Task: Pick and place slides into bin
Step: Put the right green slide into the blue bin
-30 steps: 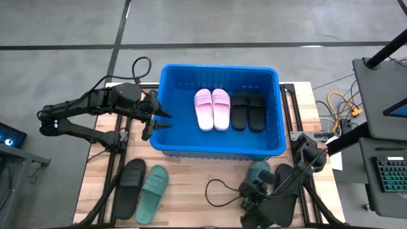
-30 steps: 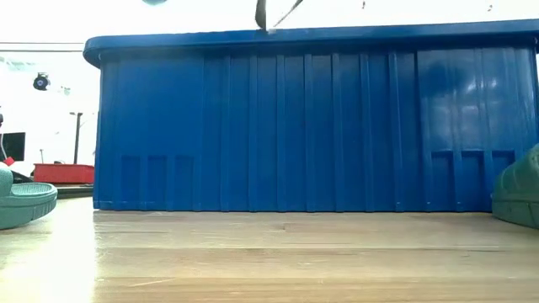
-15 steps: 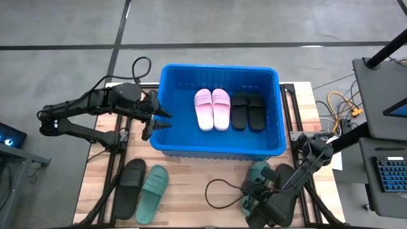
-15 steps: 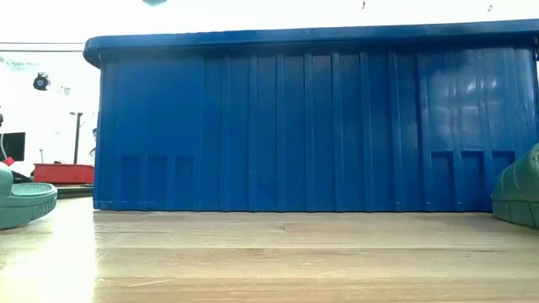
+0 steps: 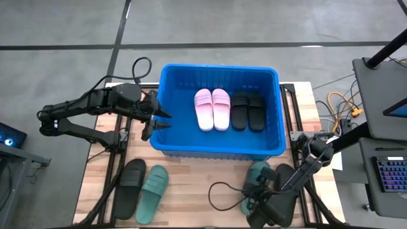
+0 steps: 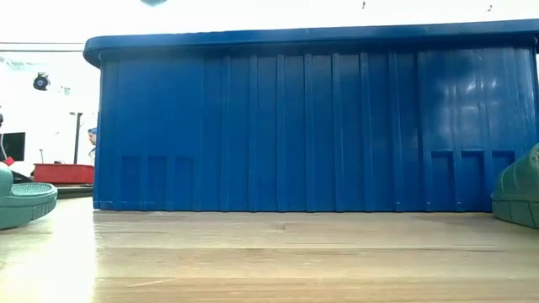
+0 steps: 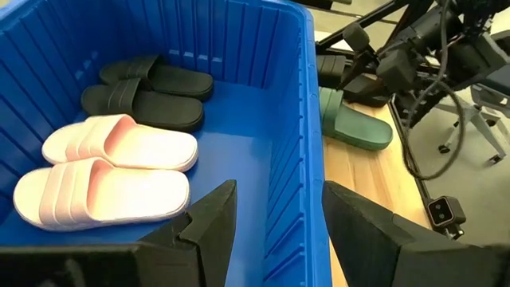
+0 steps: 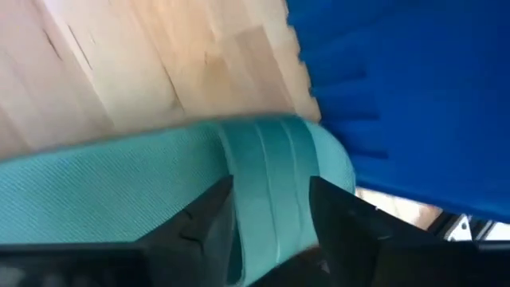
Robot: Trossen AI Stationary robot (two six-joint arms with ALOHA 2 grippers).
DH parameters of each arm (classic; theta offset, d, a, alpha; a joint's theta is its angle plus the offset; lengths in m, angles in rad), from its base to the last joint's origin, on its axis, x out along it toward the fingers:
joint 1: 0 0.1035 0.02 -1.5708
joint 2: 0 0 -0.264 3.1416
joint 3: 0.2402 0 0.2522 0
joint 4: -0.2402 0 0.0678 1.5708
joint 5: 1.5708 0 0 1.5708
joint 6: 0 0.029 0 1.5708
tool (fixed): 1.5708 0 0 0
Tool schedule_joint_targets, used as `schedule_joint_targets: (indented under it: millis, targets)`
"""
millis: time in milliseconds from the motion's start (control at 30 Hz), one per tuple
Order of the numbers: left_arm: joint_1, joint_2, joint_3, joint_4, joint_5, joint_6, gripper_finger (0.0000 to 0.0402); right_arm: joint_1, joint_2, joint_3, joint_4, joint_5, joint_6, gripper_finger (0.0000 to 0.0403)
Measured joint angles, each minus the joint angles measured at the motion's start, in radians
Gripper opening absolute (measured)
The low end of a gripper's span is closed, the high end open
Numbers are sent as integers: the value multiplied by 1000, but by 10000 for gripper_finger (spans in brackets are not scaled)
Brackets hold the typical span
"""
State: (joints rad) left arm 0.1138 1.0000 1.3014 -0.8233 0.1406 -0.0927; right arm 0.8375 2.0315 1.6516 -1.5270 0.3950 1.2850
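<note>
Under right claw (image 8: 271, 219): green slide (image 8: 159, 199), half-hidden.

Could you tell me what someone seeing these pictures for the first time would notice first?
The big blue bin in the middle of the table, with a pink pair and a black pair of slides lying side by side inside. Next, the right gripper at the table's near right, fingers open astride the strap of a green slide. The left gripper hangs open at the bin's left wall.
</note>
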Motion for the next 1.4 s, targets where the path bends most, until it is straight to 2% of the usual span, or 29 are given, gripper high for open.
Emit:
schedule_joint_targets:
  millis: [133,333,467,633,800,967,1133,1300,1400]
  targets:
    - [0,0,0,-7,0,4,171,2,1,-52,59,-36,-5,174]
    - [0,0,0,-9,0,4,171,3,1,-93,132,-33,-130,175]
    - [0,0,0,-9,0,4,171,2,1,-146,130,-32,-128,171]
    - [0,0,0,-10,0,4,171,-1,2,-199,128,-32,-39,162]
    - [0,0,0,-21,0,4,171,-11,2,-199,122,-45,22,118]
    - [0,0,0,-26,-21,4,171,-19,2,-189,121,-84,17,24]
    - [0,0,0,-26,-38,4,171,-19,2,-155,125,-84,82,12]
    - [0,0,0,-4,-105,14,171,-19,2,-103,129,-79,135,10]
    - [0,-4,0,28,-110,45,171,-19,2,-51,132,-33,156,10]
